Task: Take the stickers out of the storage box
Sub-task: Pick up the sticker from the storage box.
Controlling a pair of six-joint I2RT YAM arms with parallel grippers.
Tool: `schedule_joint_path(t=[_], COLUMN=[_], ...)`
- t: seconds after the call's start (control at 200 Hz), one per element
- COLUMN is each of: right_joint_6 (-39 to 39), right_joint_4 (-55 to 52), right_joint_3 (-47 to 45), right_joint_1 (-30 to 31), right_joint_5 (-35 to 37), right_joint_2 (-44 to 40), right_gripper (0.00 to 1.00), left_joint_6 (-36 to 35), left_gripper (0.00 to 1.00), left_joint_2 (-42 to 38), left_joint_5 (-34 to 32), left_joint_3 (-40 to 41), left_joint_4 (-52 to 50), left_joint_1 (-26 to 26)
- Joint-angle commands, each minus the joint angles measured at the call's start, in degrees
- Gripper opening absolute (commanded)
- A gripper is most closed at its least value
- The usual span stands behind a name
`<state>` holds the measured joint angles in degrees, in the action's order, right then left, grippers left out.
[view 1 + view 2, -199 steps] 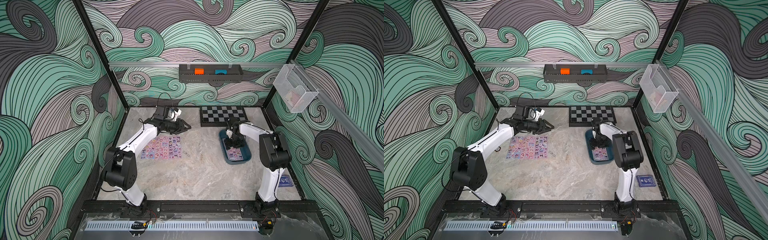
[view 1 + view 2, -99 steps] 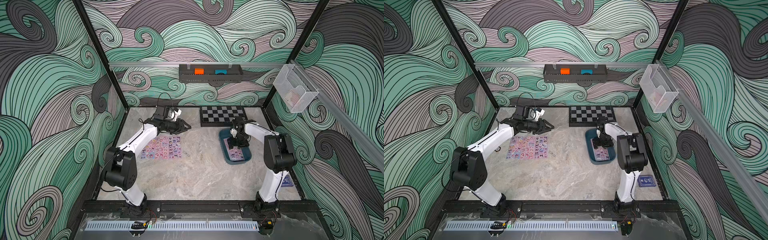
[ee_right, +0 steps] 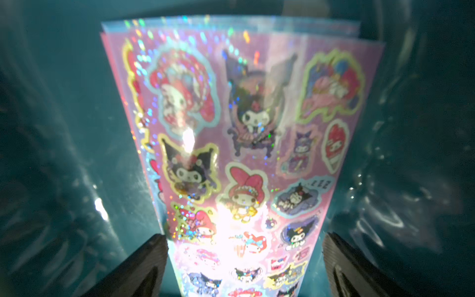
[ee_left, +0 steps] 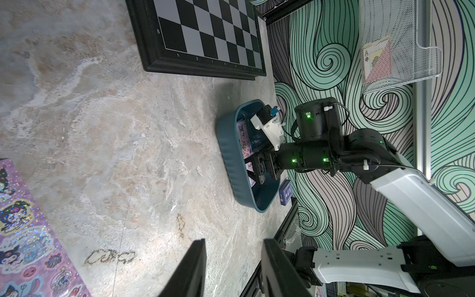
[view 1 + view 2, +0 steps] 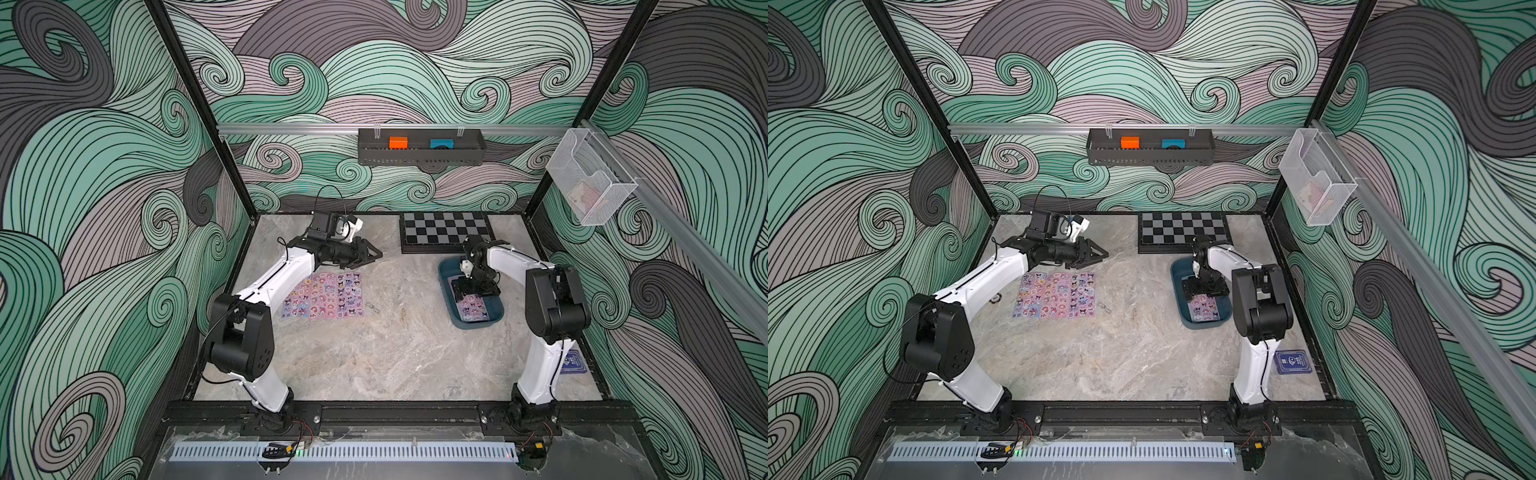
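The dark teal storage box [image 5: 478, 326] [image 5: 1200, 325] lies at the right of the table, with a stack of pink stickers [image 5: 471, 309] [image 5: 1203, 309] inside. My right gripper [image 5: 469, 291] [image 3: 244, 257] reaches down into the box, open wide. In the right wrist view its fingers [image 3: 144, 264] stand on either side of the top sheet [image 3: 244, 128]. Several more sticker sheets [image 5: 324, 296] [image 5: 1054, 295] lie side by side on the table at the left. Beyond them hovers my left gripper [image 5: 372, 255] [image 4: 234, 257], open and holding nothing.
A chessboard [image 5: 444, 230] lies at the back, just behind the box. A dark blue card pack [image 5: 1292, 361] sits near the right arm's base. A black wall tray [image 5: 419, 151] and a clear bin [image 5: 590, 183] hang on the walls.
My right gripper has opened wider over the stickers in the box, and the right arm's elbow has swung to the right. The left arm has not moved.
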<state>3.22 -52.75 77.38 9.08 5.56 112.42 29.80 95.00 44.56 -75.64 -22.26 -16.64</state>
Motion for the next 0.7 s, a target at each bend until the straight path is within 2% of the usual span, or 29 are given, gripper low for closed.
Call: schedule_joint_path(t=[0.0, 0.28, 0.565, 0.64, 0.695], right_joint_6=[0.57, 1.02, 0.74, 0.73, 0.88], right_joint_4=[-3.48, -4.29, -4.24, -4.19, -4.19], right_joint_3=[3.33, 4.17, 4.75, 4.88, 4.78], right_joint_1=[0.06, 0.06, -0.1, -0.08, 0.04], right_joint_5=[-0.69, -1.06, -1.29, -1.66, -1.45], right_joint_2=[1.84, 2.83, 1.94, 1.88, 1.59], right_gripper=[0.95, 0.82, 0.6, 0.62, 0.81], left_joint_6=[-0.09, -0.8, -1.41, -1.58, -1.62], left_gripper=[0.4, 0.4, 0.4, 0.4, 0.4], left_joint_2=[-0.08, -0.62, -0.7, -0.7, -0.62], left_joint_5=[1.63, 1.4, 1.31, 1.24, 1.19], left_joint_3=[-2.41, -2.59, -2.98, -3.05, -3.09], left_joint_4=[0.85, 0.0, -0.58, -0.68, -0.68], left_joint_1=[-0.16, -0.14, -0.14, -0.06, -0.06])
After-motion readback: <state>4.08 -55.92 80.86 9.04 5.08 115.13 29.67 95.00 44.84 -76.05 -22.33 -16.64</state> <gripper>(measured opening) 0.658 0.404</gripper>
